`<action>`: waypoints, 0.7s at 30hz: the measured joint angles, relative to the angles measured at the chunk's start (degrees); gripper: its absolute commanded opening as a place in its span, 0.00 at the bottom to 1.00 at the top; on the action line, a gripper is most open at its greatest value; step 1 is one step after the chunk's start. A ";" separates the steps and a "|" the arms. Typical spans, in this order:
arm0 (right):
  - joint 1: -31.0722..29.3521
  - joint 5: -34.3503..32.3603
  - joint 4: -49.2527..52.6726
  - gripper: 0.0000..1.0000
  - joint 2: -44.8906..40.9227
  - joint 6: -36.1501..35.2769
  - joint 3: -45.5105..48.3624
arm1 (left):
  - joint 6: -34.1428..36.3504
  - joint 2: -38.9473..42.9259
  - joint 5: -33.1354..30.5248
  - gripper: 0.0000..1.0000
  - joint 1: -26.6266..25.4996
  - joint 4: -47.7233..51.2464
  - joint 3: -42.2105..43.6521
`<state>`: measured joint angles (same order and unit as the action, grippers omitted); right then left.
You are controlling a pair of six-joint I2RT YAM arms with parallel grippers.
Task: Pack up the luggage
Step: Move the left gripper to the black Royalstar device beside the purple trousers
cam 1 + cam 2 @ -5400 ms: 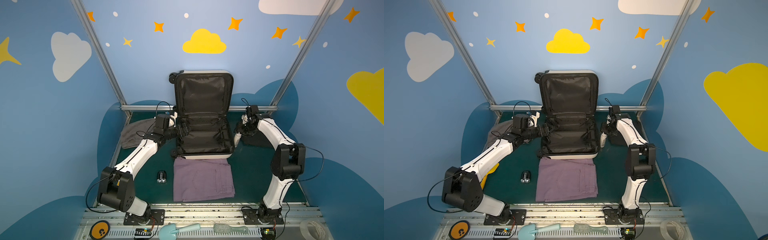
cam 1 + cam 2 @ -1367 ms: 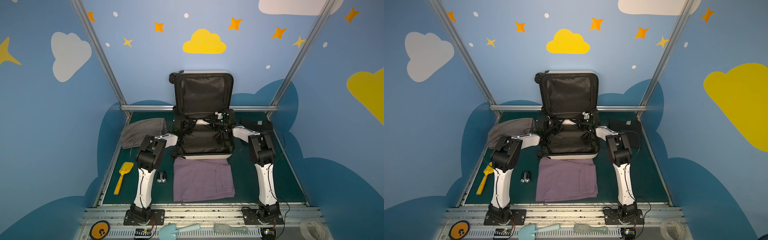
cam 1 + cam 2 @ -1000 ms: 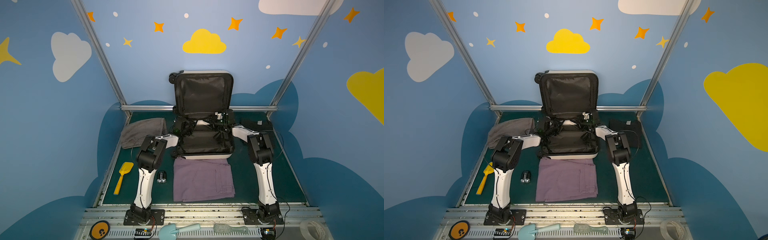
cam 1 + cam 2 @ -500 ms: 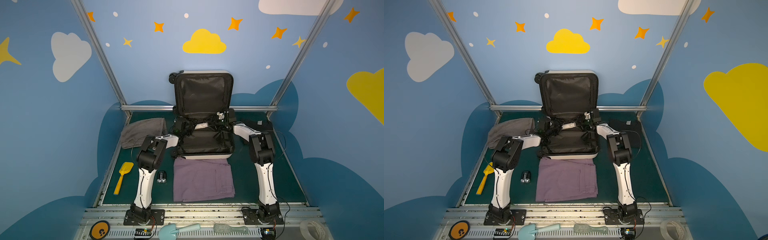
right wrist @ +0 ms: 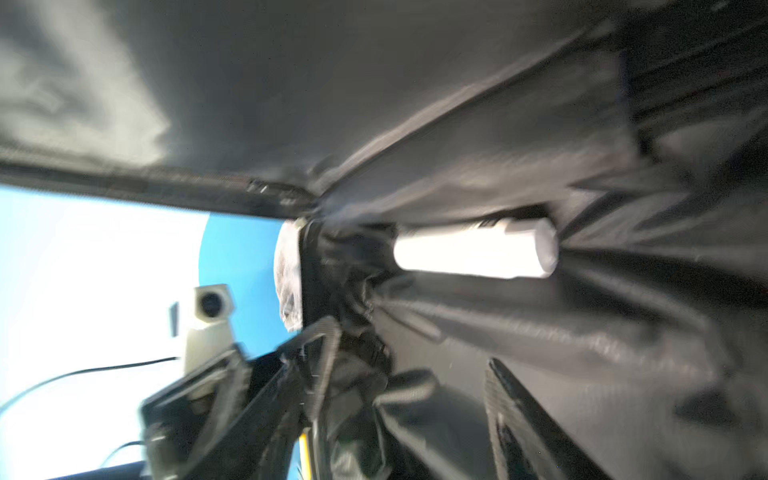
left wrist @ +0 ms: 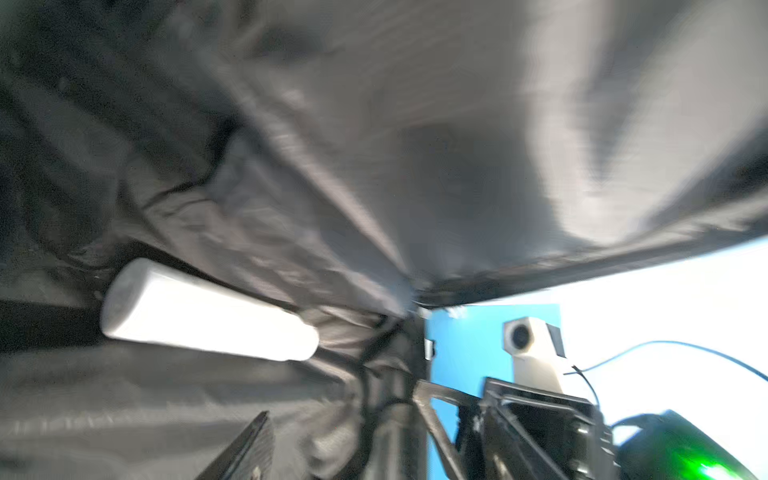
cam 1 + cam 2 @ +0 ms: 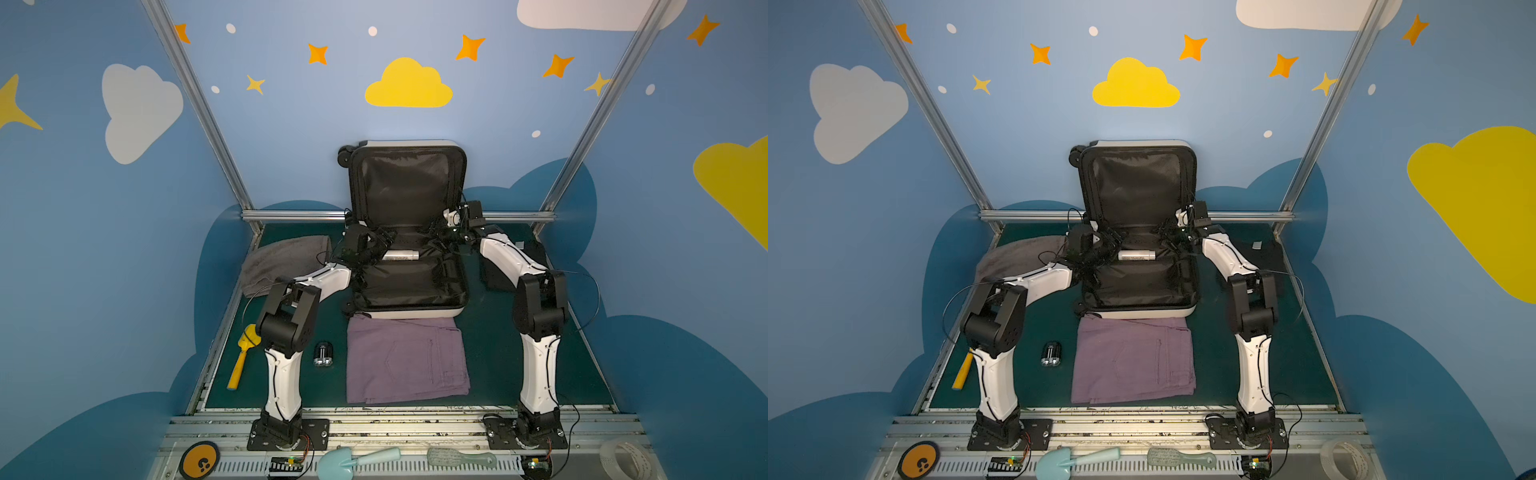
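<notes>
- Luggage (image 7: 407, 187) is lying open at the back of the green mat (image 7: 494, 365), its lid standing upright against the blue wall and its lower half showing you its black lining.
- Your left gripper (image 7: 376, 245) is reaching in over the left edge of that lower half. Its fingers (image 6: 249, 453) are standing well apart and gripping nothing, with crumpled lining bunching between them.
- Your right gripper (image 7: 448, 239) is reaching in from the right edge, near the hinge. Its jaws are also standing wide, clamping nothing.
- A white tube (image 7: 400, 255) is lying crosswise in the lower half between your two grippers. One end is sitting just beside the left one, and you cannot tell whether they are touching.
- Folded purple trousers (image 7: 407, 361) are lying just in front of the luggage.
- A grey towel (image 7: 286, 262) is lying to the left, and a yellow scoop (image 7: 243, 357) is resting near your left arm.
</notes>
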<state>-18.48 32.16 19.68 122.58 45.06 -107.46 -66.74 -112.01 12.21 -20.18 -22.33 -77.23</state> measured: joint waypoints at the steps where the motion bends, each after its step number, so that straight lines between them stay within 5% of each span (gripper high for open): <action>1: -0.57 -0.13 0.94 0.69 -1.49 -1.11 0.28 | 0.66 2.64 0.26 0.81 0.33 0.61 1.33; 11: -8.72 -3.28 4.20 0.70 -17.97 -10.29 13.84 | 9.97 31.32 0.11 0.92 5.16 19.19 16.70; 21: -15.06 -7.23 4.33 0.78 -24.22 -15.67 27.08 | 22.23 51.28 -5.16 0.99 5.99 44.52 24.50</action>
<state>-33.54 24.93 24.01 98.37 29.39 -80.38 -44.51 -60.73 7.05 -14.20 22.20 -52.73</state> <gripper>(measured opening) 0.762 0.980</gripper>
